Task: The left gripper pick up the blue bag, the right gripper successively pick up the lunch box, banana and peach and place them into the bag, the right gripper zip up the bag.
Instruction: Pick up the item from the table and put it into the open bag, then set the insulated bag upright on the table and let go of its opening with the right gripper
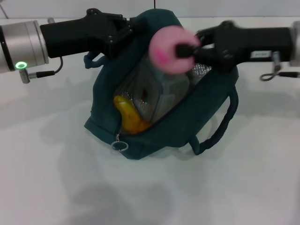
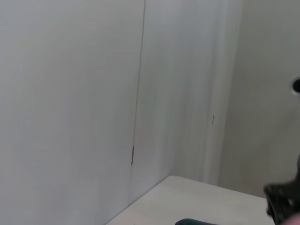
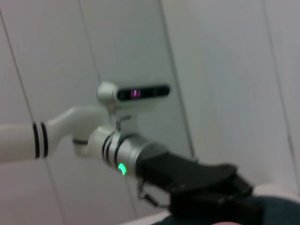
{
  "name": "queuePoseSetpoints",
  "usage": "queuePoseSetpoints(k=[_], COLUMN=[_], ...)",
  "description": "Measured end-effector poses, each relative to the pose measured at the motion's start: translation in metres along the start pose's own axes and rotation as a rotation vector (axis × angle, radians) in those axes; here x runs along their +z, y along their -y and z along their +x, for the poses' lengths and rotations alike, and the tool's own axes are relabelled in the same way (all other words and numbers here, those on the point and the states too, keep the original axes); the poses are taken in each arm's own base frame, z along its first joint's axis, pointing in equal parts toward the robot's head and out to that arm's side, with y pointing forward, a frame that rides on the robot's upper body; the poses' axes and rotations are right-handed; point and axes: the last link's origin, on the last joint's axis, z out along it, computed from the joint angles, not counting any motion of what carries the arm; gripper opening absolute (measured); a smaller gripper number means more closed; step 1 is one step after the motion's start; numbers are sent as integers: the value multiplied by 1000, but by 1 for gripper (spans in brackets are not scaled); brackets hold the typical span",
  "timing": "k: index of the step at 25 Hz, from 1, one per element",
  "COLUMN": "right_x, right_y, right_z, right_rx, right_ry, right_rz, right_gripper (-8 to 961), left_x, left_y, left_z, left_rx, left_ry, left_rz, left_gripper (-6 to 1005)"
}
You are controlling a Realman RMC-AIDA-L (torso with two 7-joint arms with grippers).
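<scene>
Banana (image 1: 129,118) lengthwise in bag (image 1: 197,123) (bagged), peach (image 1: 168,50) gripped

Surroundings: worktop and wall panels

The worktop (image 1: 150,187) is a plain white surface filling most of the head view; soft grey shadows lie on it. Behind the worktop stands a pale wall (image 2: 70,93) built of flat panels. A thin vertical seam (image 2: 139,93) divides two panels and runs down towards the worktop's far edge; a small dark mark sits on this seam just above the worktop. To one side of the seam the wall turns an inside corner above the worktop.
</scene>
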Motion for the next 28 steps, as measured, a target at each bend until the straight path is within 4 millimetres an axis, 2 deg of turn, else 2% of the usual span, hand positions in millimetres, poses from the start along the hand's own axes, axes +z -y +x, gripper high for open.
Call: queuePoseSetpoints(k=[4, 9, 11, 17, 22, 28], right_x=[22, 30, 29, 20, -1, -55], right_y=[-4, -8, -7, -4, -15, -55], right_z=[-2, -2, 0, 4, 8, 27], right_rx=[8, 4, 4, 0, -31, -34], right_ry=[-77, -121, -128, -119, -98, -52], right_rz=[-59, -89, -74, -20, -2, -85], right_gripper=[156, 196, 443, 524, 592, 752], left_x=[0, 0, 0, 0, 0, -1], left_y=[1, 1, 1, 1, 1, 2], left_z=[0, -1, -1, -1, -1, -2], left_rx=[3, 6, 6, 10, 8, 0], left_ry=[2, 5, 6, 7, 7, 5], left_rz=[4, 5, 6, 7, 7, 11], left_gripper=[53, 53, 53, 54, 54, 54])
